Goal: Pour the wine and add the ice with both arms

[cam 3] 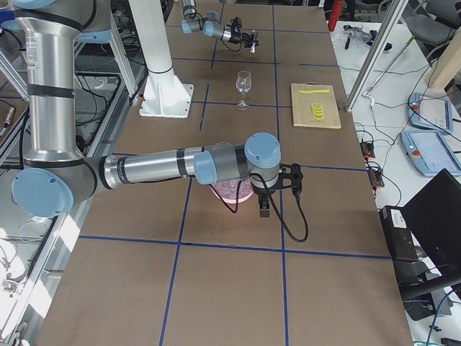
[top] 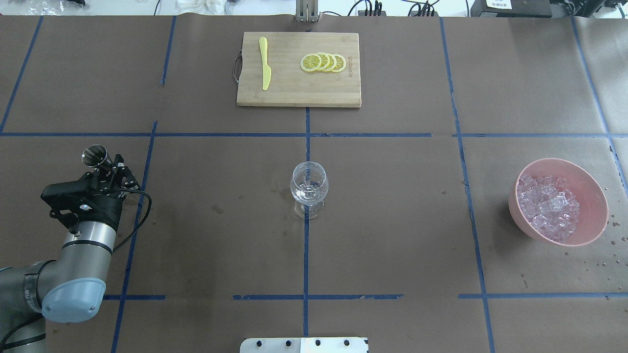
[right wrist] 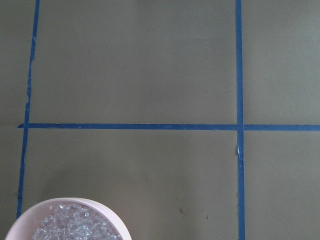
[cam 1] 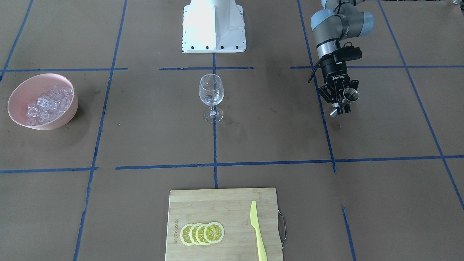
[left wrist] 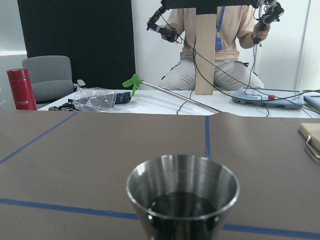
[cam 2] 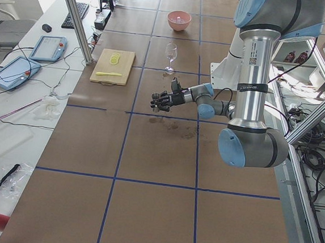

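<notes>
My left gripper (cam 1: 342,104) is shut on a small steel jigger (cam 1: 351,95) and holds it above the table, far to the robot's left of the wine glass (cam 1: 211,95). The jigger also shows in the overhead view (top: 94,155) and fills the bottom of the left wrist view (left wrist: 182,197), upright, its inside dark. The clear stemmed glass (top: 308,185) stands upright at the table's middle. The ice (top: 547,206) lies heaped in a pink bowl (top: 591,189). My right gripper (cam 3: 263,211) hangs over that bowl; I cannot tell if it is open or shut.
A wooden cutting board (top: 294,90) at the far side carries lemon slices (top: 324,63) and a yellow knife (top: 265,63). The white pedestal (cam 1: 214,25) stands at the robot's side. The right wrist view shows the bowl's rim (right wrist: 100,205) and blue tape lines.
</notes>
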Controlling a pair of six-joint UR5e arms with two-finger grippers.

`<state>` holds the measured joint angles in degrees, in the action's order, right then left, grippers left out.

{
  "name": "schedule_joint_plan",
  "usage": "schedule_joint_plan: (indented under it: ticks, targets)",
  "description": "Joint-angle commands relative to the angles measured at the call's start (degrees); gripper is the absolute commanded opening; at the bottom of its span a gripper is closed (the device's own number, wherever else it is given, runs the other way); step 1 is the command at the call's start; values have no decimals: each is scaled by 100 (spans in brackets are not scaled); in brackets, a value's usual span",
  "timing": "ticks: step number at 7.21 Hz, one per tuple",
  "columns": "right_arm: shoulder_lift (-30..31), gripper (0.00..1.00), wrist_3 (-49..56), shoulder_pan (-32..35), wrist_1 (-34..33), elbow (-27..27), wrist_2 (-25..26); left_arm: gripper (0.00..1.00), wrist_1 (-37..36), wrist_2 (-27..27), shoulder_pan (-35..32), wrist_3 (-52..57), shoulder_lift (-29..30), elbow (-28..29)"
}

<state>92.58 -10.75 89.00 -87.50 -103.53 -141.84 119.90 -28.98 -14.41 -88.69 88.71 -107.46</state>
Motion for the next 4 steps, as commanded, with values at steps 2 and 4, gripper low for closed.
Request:
schedule_joint_plan:
  ticks: [2, 4]
  targets:
    - [-3, 100, -358, -260, 22, -220, 8, 0, 112, 6, -141, 1428, 821, -161]
    - [-12, 100, -638, -479, 39, -281, 51, 0, 121, -3, -159, 2343, 1662, -161]
